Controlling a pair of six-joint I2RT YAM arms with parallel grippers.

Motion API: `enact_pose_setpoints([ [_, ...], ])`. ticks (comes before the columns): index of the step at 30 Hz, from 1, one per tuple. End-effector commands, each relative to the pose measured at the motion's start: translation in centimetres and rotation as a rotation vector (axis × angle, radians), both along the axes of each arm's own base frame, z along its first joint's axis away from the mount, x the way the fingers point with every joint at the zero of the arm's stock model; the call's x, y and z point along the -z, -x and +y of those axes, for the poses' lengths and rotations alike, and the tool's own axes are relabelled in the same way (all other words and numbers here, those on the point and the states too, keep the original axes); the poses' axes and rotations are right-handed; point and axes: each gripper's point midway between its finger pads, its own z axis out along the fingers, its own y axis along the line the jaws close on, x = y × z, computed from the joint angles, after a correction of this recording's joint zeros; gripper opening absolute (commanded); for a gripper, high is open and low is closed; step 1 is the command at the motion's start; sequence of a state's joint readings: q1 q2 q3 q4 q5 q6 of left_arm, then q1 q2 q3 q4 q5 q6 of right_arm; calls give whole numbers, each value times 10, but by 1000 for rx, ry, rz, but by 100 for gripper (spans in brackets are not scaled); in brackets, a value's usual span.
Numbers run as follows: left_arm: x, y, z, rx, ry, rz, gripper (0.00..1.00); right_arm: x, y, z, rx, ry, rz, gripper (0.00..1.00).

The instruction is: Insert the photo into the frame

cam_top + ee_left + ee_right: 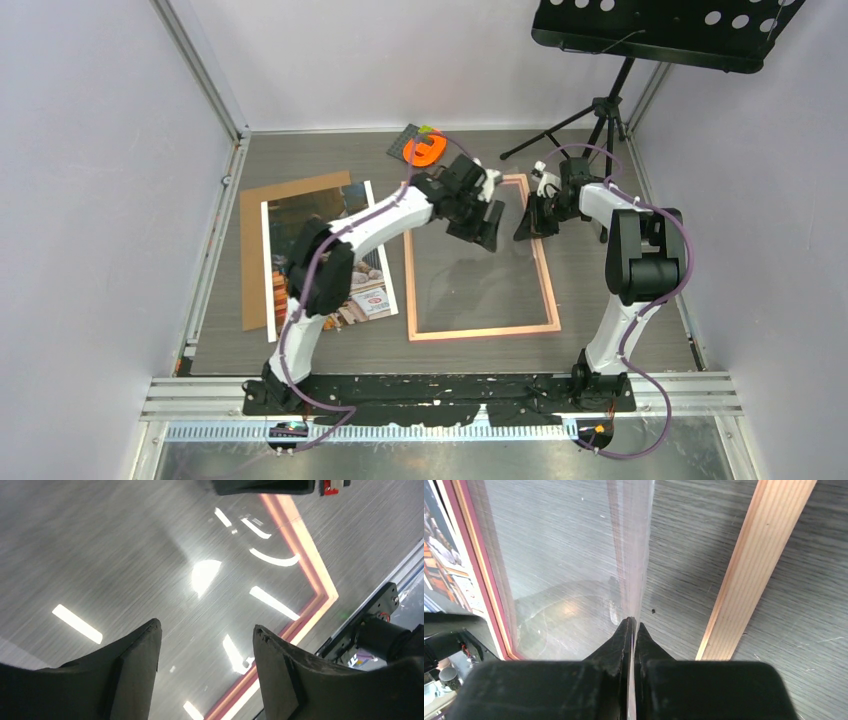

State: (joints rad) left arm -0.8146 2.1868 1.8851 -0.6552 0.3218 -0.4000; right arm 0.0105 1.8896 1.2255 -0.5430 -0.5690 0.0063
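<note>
Presently: the right end effector [632, 622] is clamping together on the edge of the clear pane [574, 555], inside the frame [483, 331] on the tabletop [600, 320]. The left end effector [206, 626] is hovering over the pane, fingers apart. The photo [372, 298] is lying left of the frame, on the backing board [290, 190] (not yet inserted). Step, as judged: opening the frame. Next: bringing the photo across.

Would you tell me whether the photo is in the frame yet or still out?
Out. The photo lies on the brown board, left of the frame; inside the frame only the clear pane shows.
</note>
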Motion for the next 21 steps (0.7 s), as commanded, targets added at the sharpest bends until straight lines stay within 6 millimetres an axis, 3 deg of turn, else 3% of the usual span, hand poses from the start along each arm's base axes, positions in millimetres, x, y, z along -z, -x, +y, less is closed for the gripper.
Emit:
enact_pose_setpoints([
  [1,-51,-26,72,-85,-54,-147,68,-18,-14,6,-10,-29,-68,6],
  [4,-39,-36,123,-165,-152,-184,69,-26,-11,13,-10,-81,-61,6],
  [7,-12,-42,168,-245,-222,-143,69,-36,-8,23,-12,-146,-51,6],
  [9,5,-42,186,-267,-257,-97,67,-41,-6,27,-10,-178,-50,6],
  [14,34,-38,201,-264,-300,-17,62,-52,-7,24,36,-263,-41,6],
  [21,52,-39,205,-266,-303,16,52,-63,-3,32,44,-350,-22,6],
])
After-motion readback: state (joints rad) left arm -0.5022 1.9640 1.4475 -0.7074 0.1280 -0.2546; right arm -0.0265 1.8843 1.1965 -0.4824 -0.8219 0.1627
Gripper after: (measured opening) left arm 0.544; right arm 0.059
